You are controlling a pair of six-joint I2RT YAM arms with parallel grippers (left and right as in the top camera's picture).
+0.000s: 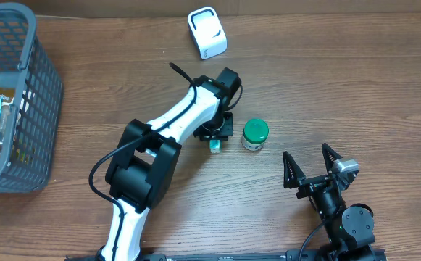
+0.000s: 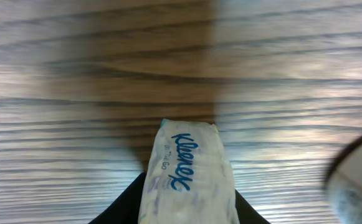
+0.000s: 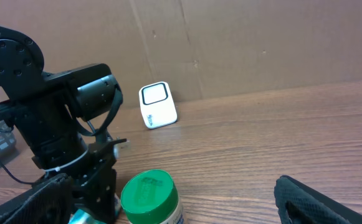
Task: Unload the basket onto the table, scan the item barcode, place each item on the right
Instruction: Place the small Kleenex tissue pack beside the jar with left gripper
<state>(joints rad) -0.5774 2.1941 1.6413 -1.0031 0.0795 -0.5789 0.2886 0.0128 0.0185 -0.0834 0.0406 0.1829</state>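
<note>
Two arms: nearest, the right gripper (image 1: 304,150) sits raised at the near right, jaws spread wide, empty. Farther out, the left arm (image 1: 181,116) stretches over the counter (image 1: 355,87), left gripper (image 1: 214,140) pointing down, grasping the tissue pack (image 2: 187,174) beside a green-lidded jar (image 1: 255,134); the white scanner (image 1: 207,32) lies farthest

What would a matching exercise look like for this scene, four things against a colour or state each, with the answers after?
Things:
1. Kleenex pack
2. jar lid
3. scanner
4. basket

Matches:
A. green
B. grey
C. white
D. held in the left tool

Pairs: 1-D, 2-A, 3-C, 4-B
</note>
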